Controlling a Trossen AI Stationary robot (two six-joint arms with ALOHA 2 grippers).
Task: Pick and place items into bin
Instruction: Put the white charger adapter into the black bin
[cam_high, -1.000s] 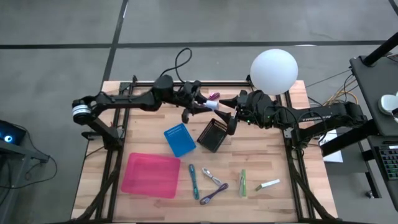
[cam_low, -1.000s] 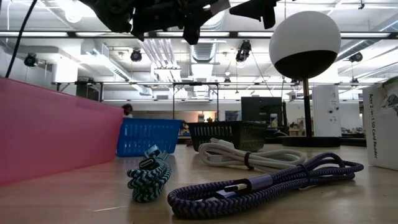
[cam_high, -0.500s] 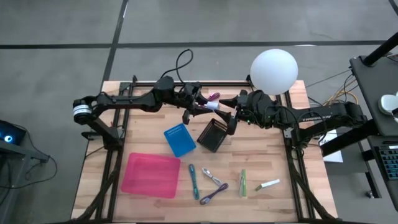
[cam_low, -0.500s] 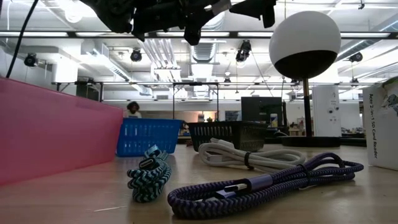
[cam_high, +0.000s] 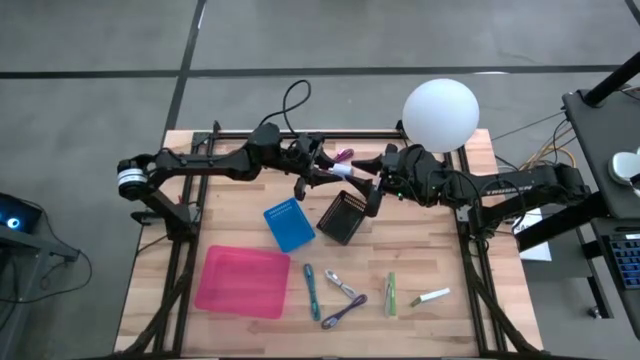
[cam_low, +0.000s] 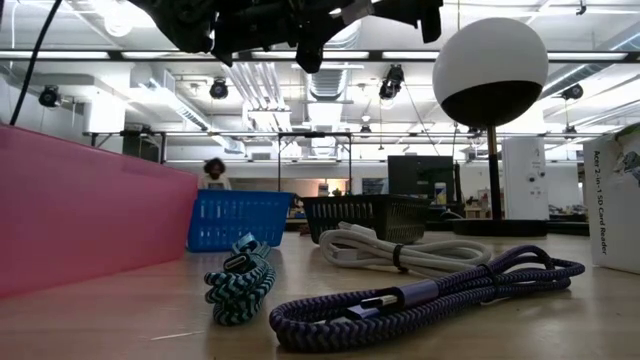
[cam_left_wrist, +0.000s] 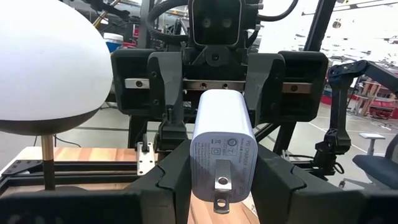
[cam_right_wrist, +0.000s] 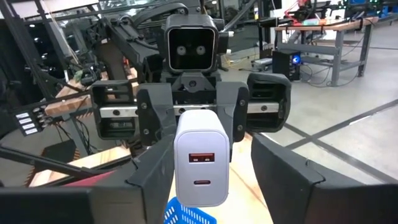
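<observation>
Looking down from the high view, the left gripper (cam_high: 322, 172) and right gripper (cam_high: 368, 186) meet above the black bin (cam_high: 342, 217), little changed from a second ago. The left wrist view shows the white charger (cam_left_wrist: 222, 147) pinched between the left fingers: rigid, light, smooth (grip the flat sides). The right wrist view suggests the right fingers spread around its far end, probably not yet touching.

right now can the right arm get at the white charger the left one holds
Probably yes: the right pincer is open, facing the white charger held in the left pincer, with nothing between them.
</observation>
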